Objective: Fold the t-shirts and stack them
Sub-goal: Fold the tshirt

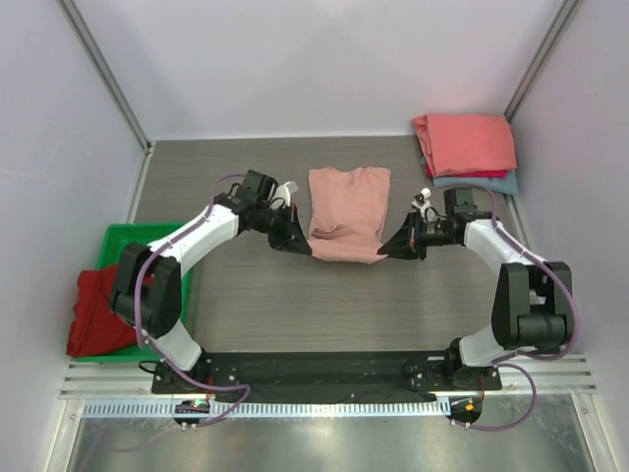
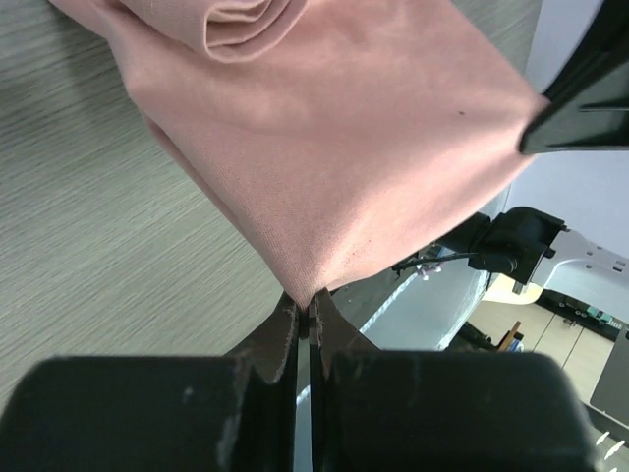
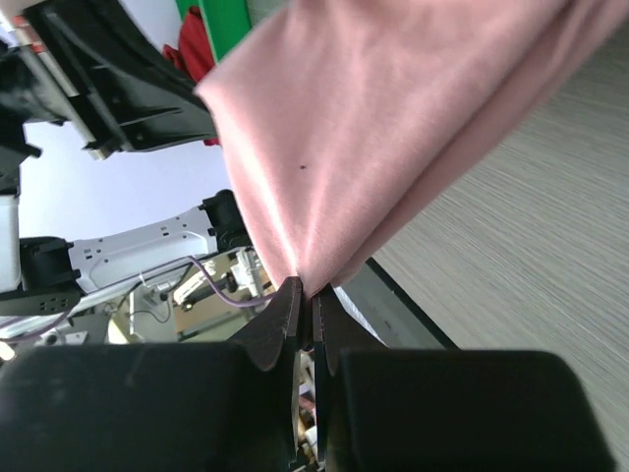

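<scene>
Left gripper (image 1: 299, 245) and right gripper (image 1: 390, 246) each clamp a near corner of the pink t-shirt (image 1: 349, 202) lying in the middle of the table (image 1: 256, 295), and thin pinches could slip mid-fold, bunching the cloth crookedly.

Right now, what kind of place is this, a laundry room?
Probably a robot lab booth: plain white walls fence a table, where the left arm and right arm hold a pink t-shirt.
</scene>
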Robot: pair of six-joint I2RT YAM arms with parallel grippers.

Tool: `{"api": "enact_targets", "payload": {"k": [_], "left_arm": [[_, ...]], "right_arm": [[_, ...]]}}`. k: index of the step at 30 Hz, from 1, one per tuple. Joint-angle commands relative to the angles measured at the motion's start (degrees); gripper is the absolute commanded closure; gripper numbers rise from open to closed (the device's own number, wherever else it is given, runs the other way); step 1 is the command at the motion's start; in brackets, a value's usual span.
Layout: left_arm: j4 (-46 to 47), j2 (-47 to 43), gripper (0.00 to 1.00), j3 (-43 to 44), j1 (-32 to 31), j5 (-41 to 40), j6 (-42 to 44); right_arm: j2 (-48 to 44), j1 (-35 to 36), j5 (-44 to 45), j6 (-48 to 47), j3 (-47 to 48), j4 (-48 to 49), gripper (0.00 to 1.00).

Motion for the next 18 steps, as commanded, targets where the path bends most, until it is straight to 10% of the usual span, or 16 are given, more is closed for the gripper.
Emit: {"api": "enact_targets", "payload": {"k": [1, 18], "left_arm": [[1.17, -1.33, 1.00, 3.31, 0.25, 1.40, 0.31], [3.27, 2.97, 1.00, 17.47, 2.62, -0.27, 0.05]], "right_arm": [[-4.85, -0.23, -1.21, 1.29, 4.65, 0.95, 0.98], [-2.48, -0.23, 1.86, 3.49, 16.69, 4.63, 0.98]]}}
